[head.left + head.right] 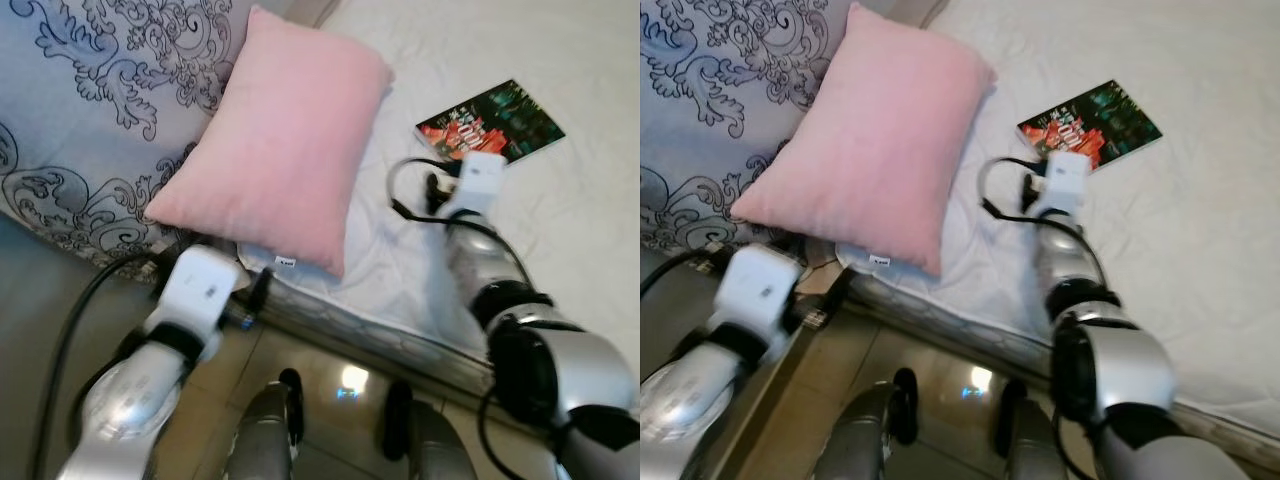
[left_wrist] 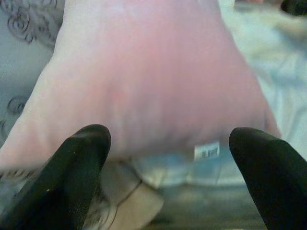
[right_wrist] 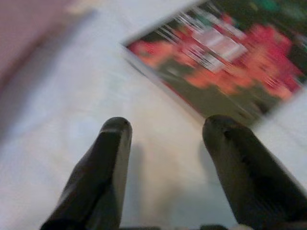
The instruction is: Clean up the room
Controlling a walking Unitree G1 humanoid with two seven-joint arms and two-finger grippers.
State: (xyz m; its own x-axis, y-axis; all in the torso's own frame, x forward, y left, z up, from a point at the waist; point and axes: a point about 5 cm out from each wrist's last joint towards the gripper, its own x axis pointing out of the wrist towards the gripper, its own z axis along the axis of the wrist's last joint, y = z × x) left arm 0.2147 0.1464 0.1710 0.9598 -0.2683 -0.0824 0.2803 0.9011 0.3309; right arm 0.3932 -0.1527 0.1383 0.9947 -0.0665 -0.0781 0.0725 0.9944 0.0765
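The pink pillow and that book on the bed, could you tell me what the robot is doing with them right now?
The robot stands at the edge of the bed with both arms out. Its left gripper is open, fingers spread in front of the near edge of the pink pillow, which overhangs the mattress edge beside a patterned blanket. Its right gripper is open too, just short of the book that lies flat on the white sheet. Neither thing is gripped yet.
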